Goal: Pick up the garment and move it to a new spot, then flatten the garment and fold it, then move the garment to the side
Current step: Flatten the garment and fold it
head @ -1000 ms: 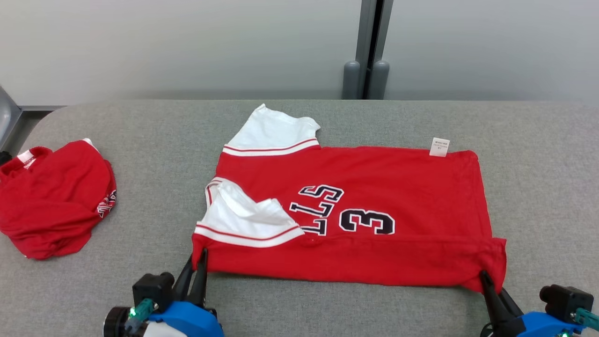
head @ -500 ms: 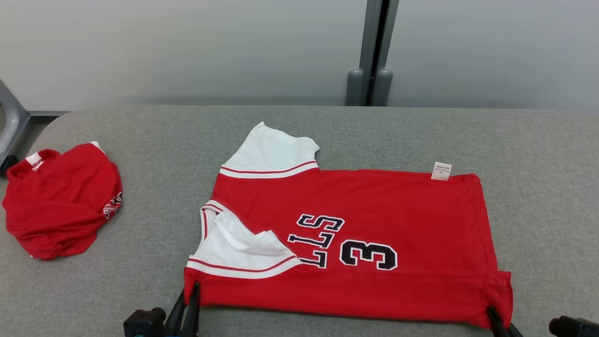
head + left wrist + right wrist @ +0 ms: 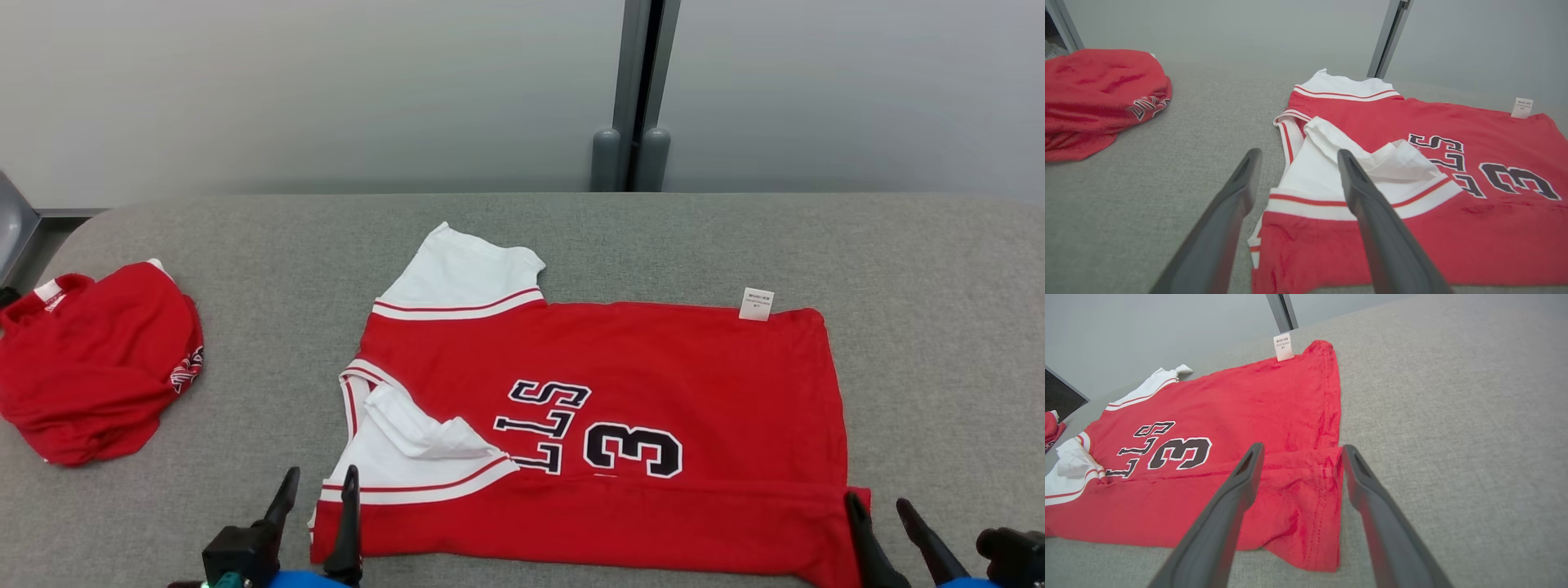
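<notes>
The left claw (image 3: 321, 475) stands open and empty, its fingers straddling the near shoulder corner of the red cotton jersey with white sleeves and a black number (image 3: 653, 367). The right claw (image 3: 877, 502) gapes the same way around the near hem corner. The jersey lies spread ahead of both claws on the grey fabric-covered surface (image 3: 245, 237), its near edge apparently turned over. It looks light, limp and clingy. I'd pinch through all layers at the corners, since a mid-edge hold would likely sag. Well off to the left claw's outer side sits a crumpled red garment (image 3: 90, 367).
</notes>
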### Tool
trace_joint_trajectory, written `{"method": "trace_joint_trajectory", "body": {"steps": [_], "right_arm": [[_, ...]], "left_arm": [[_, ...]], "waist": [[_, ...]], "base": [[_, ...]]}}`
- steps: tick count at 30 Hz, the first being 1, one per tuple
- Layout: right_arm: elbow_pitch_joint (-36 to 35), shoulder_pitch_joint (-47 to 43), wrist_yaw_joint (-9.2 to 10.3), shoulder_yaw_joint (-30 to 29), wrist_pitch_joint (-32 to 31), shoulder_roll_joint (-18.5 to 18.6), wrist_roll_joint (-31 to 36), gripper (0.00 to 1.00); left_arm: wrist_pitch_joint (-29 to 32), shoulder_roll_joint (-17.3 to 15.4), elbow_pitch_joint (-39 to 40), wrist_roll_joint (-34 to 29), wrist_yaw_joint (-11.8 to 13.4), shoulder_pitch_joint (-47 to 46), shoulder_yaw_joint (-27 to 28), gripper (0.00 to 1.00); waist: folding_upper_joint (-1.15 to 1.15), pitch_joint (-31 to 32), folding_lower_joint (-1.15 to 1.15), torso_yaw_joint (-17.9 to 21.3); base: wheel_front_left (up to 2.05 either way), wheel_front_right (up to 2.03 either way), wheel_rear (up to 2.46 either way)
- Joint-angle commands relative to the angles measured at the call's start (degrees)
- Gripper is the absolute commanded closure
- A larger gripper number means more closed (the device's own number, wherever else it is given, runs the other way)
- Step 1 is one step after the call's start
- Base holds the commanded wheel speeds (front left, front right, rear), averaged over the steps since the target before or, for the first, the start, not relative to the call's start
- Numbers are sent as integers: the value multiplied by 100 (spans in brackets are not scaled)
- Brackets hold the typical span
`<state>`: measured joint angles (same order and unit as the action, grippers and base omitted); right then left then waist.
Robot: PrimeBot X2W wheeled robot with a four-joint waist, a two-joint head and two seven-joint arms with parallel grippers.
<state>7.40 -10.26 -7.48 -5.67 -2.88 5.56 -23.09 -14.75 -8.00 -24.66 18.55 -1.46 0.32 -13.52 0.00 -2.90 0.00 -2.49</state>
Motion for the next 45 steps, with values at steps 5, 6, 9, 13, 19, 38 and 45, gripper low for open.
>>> {"method": "trace_joint_trajectory", "body": {"steps": [5,6,9,13,19,38,45], "right_arm": [[-149,487,-4,-47,462,38,268,0],[-153,562,-4,-44,540,26,310,0],[-154,782,-4,3,730,-25,424,0],[-154,987,-4,77,891,-61,546,0],[-249,1310,-4,280,1076,-129,877,0],[-108,1642,-4,191,1038,-261,1327,0],[-94,1828,-4,118,895,-266,1450,0]], "left_arm": [[-50,-29,397,-139,101,-421,205,0],[-47,-23,472,-167,116,-477,258,0],[-48,-1,660,-256,126,-610,383,0],[-49,32,789,-324,121,-750,514,0],[-50,116,912,-499,58,-1026,715,0],[-51,100,422,-830,13,-1435,790,0],[-51,27,271,-841,-92,-1736,784,0]], "waist": [[0,7,0,79],[0,9,0,93],[0,11,0,133],[0,-4,0,160],[0,-72,0,162],[0,-203,0,109],[0,-327,0,142]], "base": [[0,0,0],[0,0,0],[0,0,0],[0,0,0],[0,0,0],[0,0,0],[0,0,0]]}}
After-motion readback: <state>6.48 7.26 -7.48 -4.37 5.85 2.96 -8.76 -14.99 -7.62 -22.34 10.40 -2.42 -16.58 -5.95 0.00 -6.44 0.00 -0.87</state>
